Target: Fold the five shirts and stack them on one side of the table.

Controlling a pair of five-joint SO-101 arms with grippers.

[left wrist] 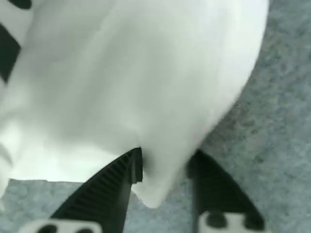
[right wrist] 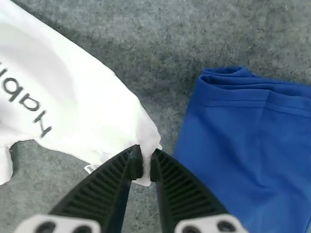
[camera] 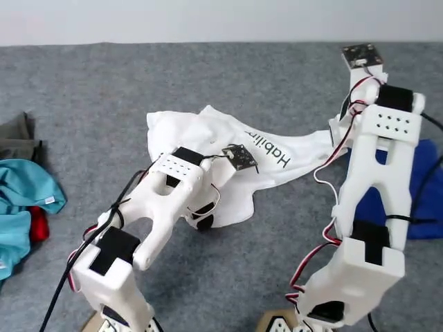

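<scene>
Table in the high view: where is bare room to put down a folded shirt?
Free: the far strip of table behind the white shirt, and the patch between it and the shirt pile. Crowded: the right side, with the blue shirt.

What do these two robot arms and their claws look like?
The left arm and right arm are chunky white plastic shells with black motor blocks at the joints and loose red, black and white cables. The left gripper and right gripper have black ribbed, tapering fingers.
</scene>
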